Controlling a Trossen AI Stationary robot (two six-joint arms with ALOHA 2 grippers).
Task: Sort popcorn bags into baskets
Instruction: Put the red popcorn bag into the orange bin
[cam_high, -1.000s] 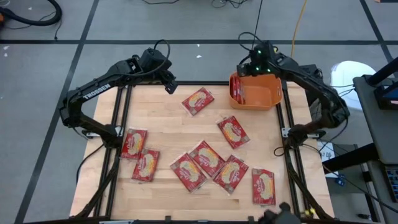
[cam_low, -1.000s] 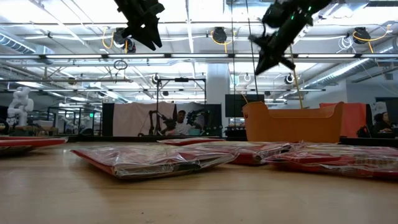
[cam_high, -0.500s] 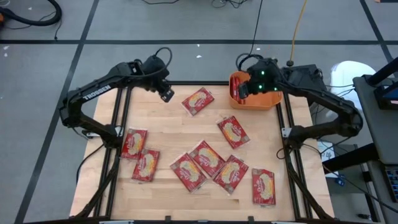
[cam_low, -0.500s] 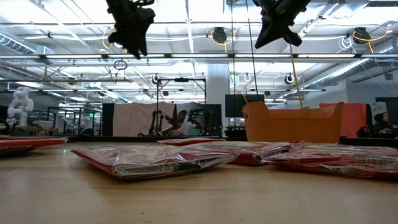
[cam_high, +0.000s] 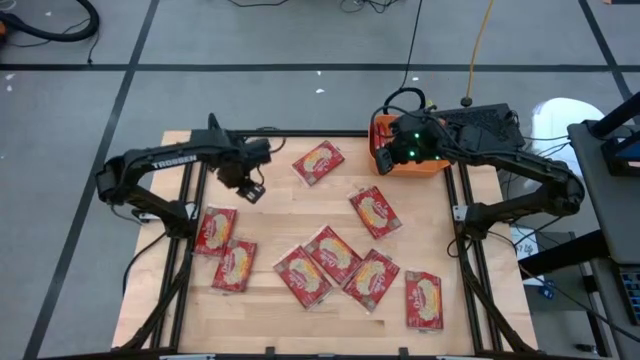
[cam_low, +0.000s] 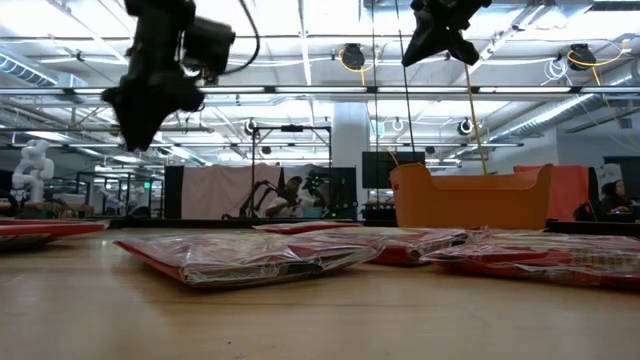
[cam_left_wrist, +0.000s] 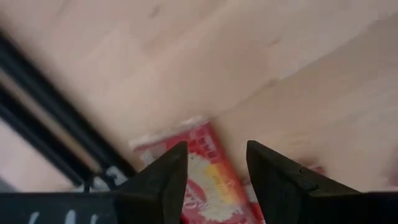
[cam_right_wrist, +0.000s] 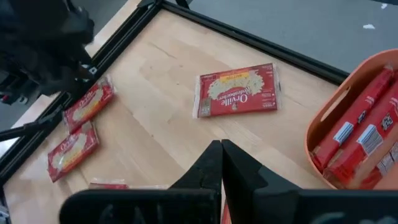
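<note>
Arms reach in from opposite sides of the wooden surface: the left arm bends across the far-left area with its left end effector raised over bare wood, fingers apart and holding nothing, a popcorn bag lying below them. The right end effector hangs beside the near edge of the orange basket, its fingers pressed together and empty. Red bags stand inside the basket, one lies just left of it, and the others are scattered flat nearer the front.
</note>
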